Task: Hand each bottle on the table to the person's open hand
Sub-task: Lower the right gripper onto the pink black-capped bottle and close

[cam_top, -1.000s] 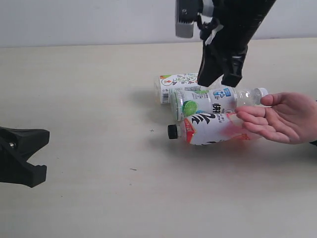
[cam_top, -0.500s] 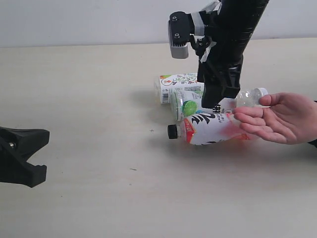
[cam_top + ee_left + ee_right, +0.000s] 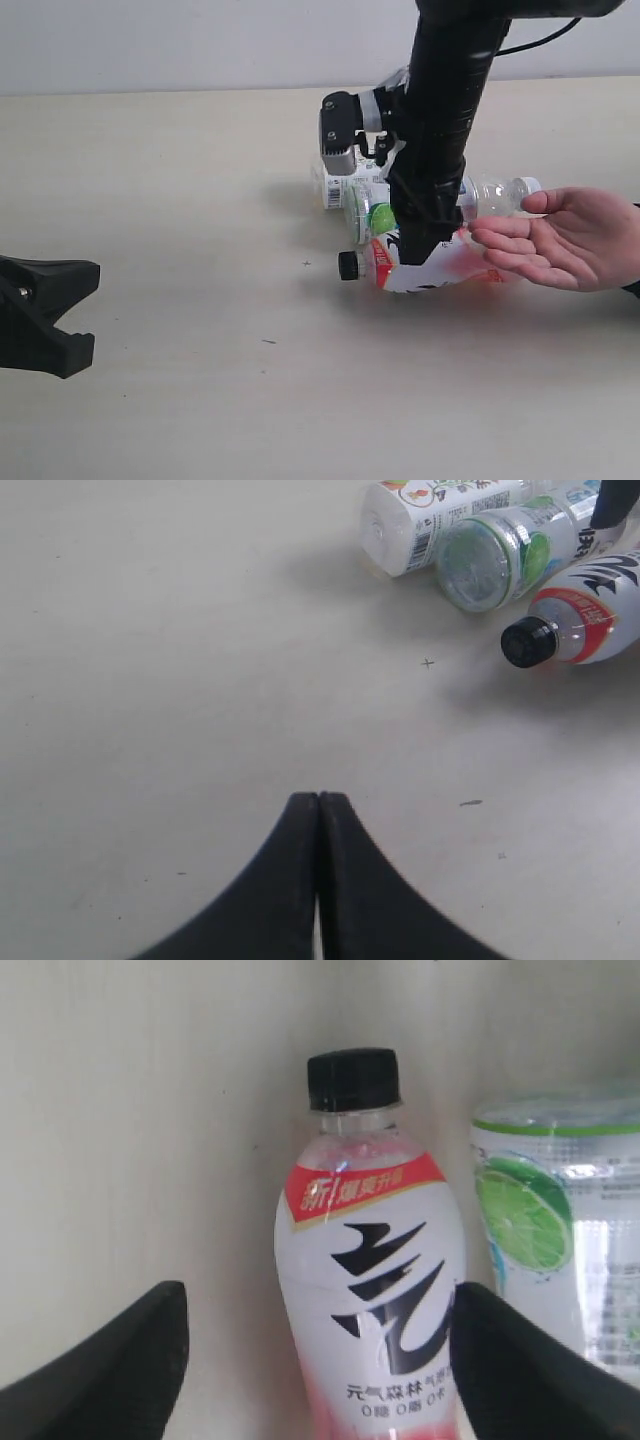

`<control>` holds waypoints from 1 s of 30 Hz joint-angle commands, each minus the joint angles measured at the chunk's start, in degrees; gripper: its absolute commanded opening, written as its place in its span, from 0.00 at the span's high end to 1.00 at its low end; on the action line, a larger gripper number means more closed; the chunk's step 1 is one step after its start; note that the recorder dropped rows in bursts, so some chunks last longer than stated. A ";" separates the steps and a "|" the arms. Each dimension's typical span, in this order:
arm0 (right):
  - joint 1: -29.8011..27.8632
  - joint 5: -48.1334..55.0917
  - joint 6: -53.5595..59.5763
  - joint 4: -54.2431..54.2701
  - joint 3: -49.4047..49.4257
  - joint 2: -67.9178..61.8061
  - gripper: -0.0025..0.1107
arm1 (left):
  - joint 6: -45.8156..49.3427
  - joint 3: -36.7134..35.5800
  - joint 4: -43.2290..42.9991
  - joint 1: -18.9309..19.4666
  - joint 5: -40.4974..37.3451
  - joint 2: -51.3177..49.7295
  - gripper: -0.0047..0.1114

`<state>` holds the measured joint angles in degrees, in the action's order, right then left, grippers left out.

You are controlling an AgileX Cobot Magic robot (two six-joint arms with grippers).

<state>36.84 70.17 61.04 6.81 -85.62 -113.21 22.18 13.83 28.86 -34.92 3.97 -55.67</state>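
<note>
Red bottle (image 3: 375, 1290) lies on its side on the table (image 3: 180, 200), black cap pointing away from the person's hand (image 3: 570, 240), which waits palm-up and empty just beside its base. Right gripper (image 3: 318, 1345) straddles it, fingers spread either side, probably lined up for a grab. The exterior view hides that gap behind the arm; the wrist cam shows it, though I can't call contact. Left gripper (image 3: 318, 815) sits pinched closed, well apart.

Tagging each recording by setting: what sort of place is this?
Likely a robot test bench, not a home: wide cream-beige tabletop, plain pale wall behind, a person's open hand held beside clear plastic drink bottles.
</note>
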 commanded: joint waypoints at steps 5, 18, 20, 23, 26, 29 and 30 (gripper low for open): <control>1.17 -0.21 -4.36 -3.16 0.12 -2.01 0.33 | 0.06 -0.30 -0.13 -0.18 0.50 0.37 0.96; 1.17 -0.21 -4.36 -4.37 0.12 -2.01 0.33 | 0.06 -0.30 -0.13 -0.18 0.50 0.37 0.96; 1.17 -0.21 -4.36 -4.82 0.12 -2.01 0.33 | 0.06 -0.30 -0.13 -0.18 0.50 0.37 0.96; 1.17 -0.21 -5.53 -6.37 0.12 -2.01 0.33 | 0.06 -0.30 -0.13 -0.18 0.50 0.37 0.96; 1.17 -0.21 -6.21 -7.40 0.12 -2.01 0.33 | 0.06 -0.30 -0.13 -0.18 0.50 0.37 0.96; 1.17 -0.21 -6.23 -7.40 0.12 -2.01 0.33 | 0.06 -0.30 -0.13 -0.18 0.50 0.37 0.96; 1.17 -0.21 -6.23 -7.40 0.12 -2.01 0.33 | 0.06 -0.30 -0.13 -0.18 0.50 0.37 0.96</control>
<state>37.90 70.17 55.07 0.00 -85.62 -115.33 22.18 13.83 28.86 -34.92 3.97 -55.67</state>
